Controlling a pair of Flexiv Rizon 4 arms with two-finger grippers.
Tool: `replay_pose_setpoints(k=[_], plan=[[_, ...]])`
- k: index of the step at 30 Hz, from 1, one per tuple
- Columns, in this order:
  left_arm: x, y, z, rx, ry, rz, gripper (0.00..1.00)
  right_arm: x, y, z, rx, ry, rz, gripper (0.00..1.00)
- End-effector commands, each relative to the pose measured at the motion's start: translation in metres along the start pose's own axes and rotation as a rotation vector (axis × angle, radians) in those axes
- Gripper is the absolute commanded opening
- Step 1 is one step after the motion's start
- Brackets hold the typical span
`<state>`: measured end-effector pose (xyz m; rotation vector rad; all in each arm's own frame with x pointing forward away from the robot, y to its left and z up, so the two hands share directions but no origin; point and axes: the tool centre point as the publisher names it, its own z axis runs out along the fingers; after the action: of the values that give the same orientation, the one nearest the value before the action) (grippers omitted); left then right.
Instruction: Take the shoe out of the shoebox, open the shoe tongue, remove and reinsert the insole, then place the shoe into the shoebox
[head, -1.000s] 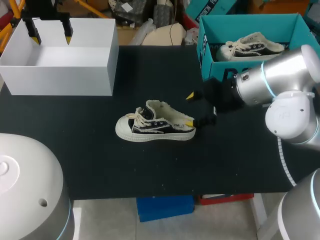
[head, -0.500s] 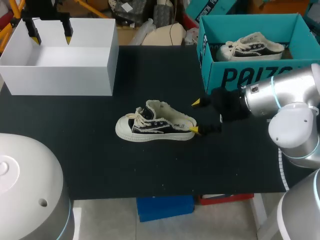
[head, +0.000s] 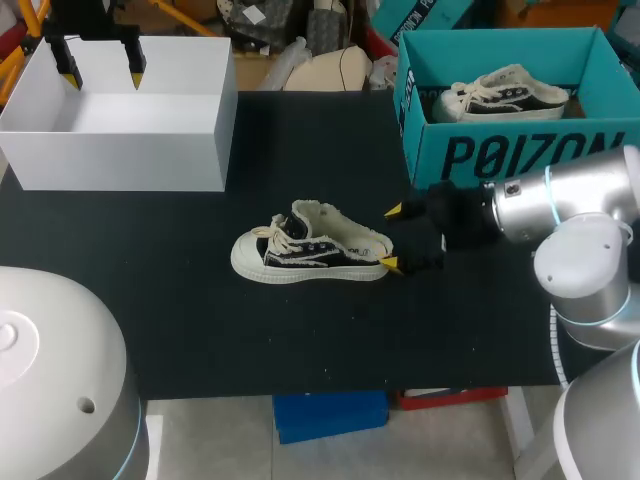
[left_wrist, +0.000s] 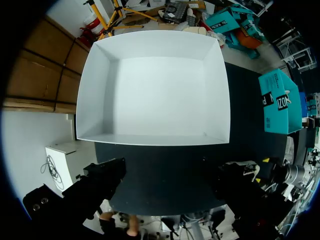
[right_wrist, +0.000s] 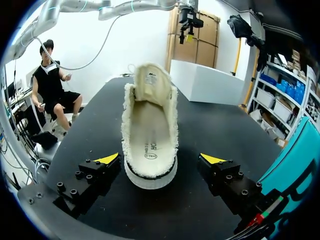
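Head view: a low black-and-cream canvas sneaker with a white rubber sole lies on its sole near the middle of the black table, toe toward the robot's left and heel toward the right. The right gripper sits at the heel with its fingers spread wide. One yellow tip is on each side of the heel, and no contact can be made out. At the far right stands a teal cardboard shoebox with large dark lettering on its near wall. A second sneaker of the same kind lies inside it. At the far left is a white open-topped box, and the left gripper hangs over its far side, fingers wide and holding nothing.

Left wrist view: the white open-topped box lies ahead of the left gripper, whose dark fingers stand far apart. The teal cardboard shoebox is off to one side and shows dark print and a white label.

Right wrist view: the sneaker points away from the right gripper, its heel between the spread fingers with a gap on both sides. The cream insole lies inside and bears a small printed mark. The tongue stands upright and carries a sewn label with fine print.
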<state>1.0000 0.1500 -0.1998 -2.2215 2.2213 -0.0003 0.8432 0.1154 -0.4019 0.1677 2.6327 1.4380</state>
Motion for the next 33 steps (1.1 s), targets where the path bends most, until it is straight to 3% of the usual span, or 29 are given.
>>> replay_pose_setpoints(k=[1,15,33], plan=[[0.0,0.0,0.0,0.0,0.0,0.0,1.0,-0.004,-0.004,0.007,-0.016,-0.002,0.003,1.0],[0.0,0.0,0.0,0.0,0.0,0.0,1.0,-0.006,-0.009,0.026,-0.038,0.029,0.015,1.0],[0.0,0.0,0.0,0.0,0.0,0.0,1.0,0.011,-0.001,0.038,-0.074,0.03,0.027,1.0]])
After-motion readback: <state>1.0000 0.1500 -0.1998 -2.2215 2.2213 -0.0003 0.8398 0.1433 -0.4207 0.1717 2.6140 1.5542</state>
